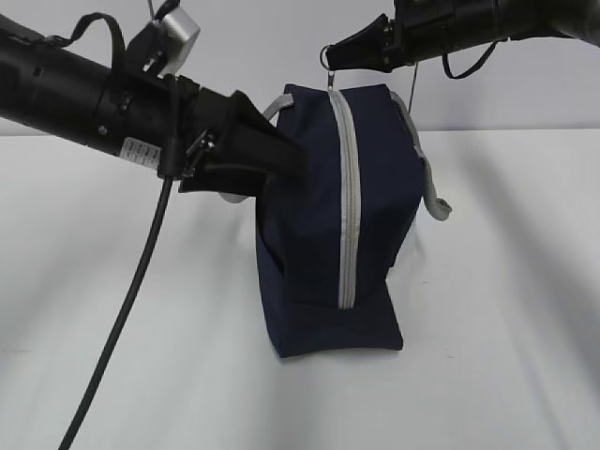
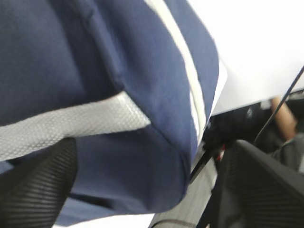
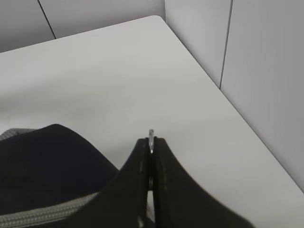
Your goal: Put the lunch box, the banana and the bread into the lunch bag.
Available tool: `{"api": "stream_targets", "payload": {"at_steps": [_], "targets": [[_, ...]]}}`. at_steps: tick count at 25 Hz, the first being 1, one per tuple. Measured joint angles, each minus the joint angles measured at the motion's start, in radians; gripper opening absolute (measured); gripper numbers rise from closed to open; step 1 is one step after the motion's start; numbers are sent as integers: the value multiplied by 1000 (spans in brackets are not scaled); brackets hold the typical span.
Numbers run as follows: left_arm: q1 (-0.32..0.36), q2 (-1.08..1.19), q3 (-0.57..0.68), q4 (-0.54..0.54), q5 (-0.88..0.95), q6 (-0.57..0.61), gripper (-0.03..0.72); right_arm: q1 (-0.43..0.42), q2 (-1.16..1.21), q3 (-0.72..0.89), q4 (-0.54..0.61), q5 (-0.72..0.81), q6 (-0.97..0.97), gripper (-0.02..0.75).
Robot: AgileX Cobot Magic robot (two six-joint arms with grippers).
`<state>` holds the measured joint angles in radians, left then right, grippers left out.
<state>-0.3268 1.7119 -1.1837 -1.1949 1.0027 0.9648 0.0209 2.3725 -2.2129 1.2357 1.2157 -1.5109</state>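
Exterior view: lunch bag (image 1: pixel 328 225) stands upright mid-table, zipper (image 1: pixel 345 206) shut and running vertically down the near face. Right gripper (image 1: pixel 330 54) sits directly above the top end, pinched closed on the ring pull (image 3: pixel 151 137). Left gripper (image 1: pixel 281 159) is against the bag's left side, fingers (image 2: pixel 33 190) spread, gripping nothing; lunch box, banana, bread not in view.

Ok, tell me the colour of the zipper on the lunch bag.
Light grey zipper against the navy lunch bag; clearest in the exterior view.

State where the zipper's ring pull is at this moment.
In the exterior view the ring pull sits above the top of the lunch bag, right of centre, pinched in the shut right gripper.
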Motion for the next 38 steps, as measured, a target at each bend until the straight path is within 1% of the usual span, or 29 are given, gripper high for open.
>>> {"api": "stream_targets", "payload": {"at_steps": [2, 4, 6, 10, 12, 14, 16, 17, 23, 25, 27, 30, 32, 35, 38], "targets": [[20, -1, 0, -69, -4, -23, 631, 0, 2, 0, 2, 0, -9, 0], [34, -1, 0, -122, -36, -65, 601, 0, 8, 0, 6, 0, -13, 0], [40, -1, 0, -184, -89, -107, 538, 0, 10, 0, 6, 0, -17, 0], [40, -1, 0, -282, -181, -128, 431, 0, 10, 0, 2, 0, -30, 0], [40, -1, -2, -306, -236, -132, 403, 0, 10, 0, -5, 0, -32, 0], [42, 11, -21, -303, -268, -143, 393, 0, 10, 0, -9, 0, -32, 0], [42, 37, -64, -268, -272, -185, 390, 0, 10, 0, -13, 0, -32, 0], [42, 52, -91, -230, -272, -218, 390, 0, 10, 0, -14, 0, -33, 0], [42, 160, -291, 52, -244, -467, 389, -2, 10, 0, -25, 0, -34, 0], [42, 190, -348, 108, -236, -527, 388, -2, 10, 0, -39, 0, -34, 0], [42, 222, -411, 141, -233, -570, 385, -2, 10, 0, -50, 0, -34, 0], [40, 267, -474, 151, -220, -621, 385, -2, 10, 0, -60, 0, -34, 0], [37, 301, -516, 177, -195, -671, 385, -2, 10, 0, -62, 0, -34, 0], [33, 334, -558, 222, -161, -736, 384, -2, 10, 0, -64, 0, -34, 0], [33, 360, -588, 245, -131, -772, 370, -2, 10, 0, -64, 0, -35, 0]]}}
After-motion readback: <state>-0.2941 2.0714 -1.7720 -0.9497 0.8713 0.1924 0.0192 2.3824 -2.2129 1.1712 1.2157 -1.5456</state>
